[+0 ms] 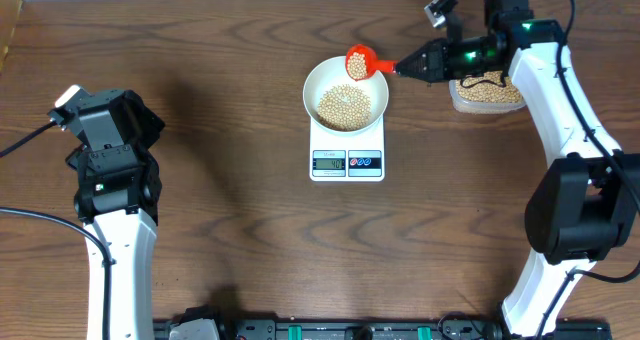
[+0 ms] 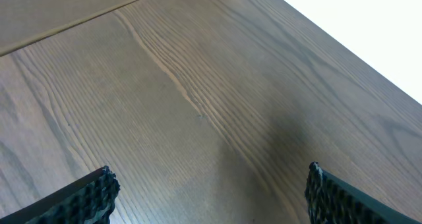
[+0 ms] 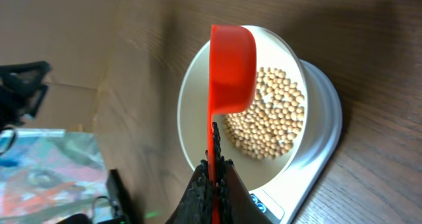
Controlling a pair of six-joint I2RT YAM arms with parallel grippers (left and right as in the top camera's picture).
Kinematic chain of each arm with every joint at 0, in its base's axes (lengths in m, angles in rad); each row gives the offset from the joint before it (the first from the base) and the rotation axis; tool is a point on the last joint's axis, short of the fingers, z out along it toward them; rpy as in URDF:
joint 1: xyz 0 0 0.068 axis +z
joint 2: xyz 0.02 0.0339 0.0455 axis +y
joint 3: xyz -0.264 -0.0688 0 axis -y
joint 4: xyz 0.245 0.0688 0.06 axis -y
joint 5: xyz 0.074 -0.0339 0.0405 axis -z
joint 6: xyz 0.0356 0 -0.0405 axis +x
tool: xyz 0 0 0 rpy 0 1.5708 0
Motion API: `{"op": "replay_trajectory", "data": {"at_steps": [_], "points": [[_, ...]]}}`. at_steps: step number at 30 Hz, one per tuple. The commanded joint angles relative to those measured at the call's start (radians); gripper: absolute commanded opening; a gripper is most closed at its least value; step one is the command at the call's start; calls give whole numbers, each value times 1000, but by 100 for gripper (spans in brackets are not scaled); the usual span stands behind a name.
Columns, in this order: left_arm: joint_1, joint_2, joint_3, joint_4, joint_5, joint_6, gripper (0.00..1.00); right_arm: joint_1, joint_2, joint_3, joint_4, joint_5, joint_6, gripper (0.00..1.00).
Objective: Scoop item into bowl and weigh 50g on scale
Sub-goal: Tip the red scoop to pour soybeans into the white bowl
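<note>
**Red scoop held by the right jaws over the upper right rim of the bowl**

The right jaws are seen closed on the thin handle of the red scoop. The long axis of the handle runs straight out from them, toward the left in the overhead view, so the cup lies directly ahead. The cup seems to be partly filled and hangs over the bowl's rim; whether it touches cannot be told. A heap of beans is lying in the bowl, which stands on the scale at the centre of the frame. The display is too small to be read. A roll of the wrist is judged to be all that the pour needs. The tub of beans stands just behind the jaws, at upper right. The left jaws are wide open and empty over bare table at far left, well apart. Nothing is seen in the way.
</note>
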Motion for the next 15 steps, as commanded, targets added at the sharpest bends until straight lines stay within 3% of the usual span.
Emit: {"op": "replay_trajectory", "data": {"at_steps": [1,15], "points": [[4,6,0,-2,-14,-1,93,54,-37,18,3,136,-54,1],[4,6,0,-2,-14,-1,93,171,-86,18,-3,365,-130,1]]}}
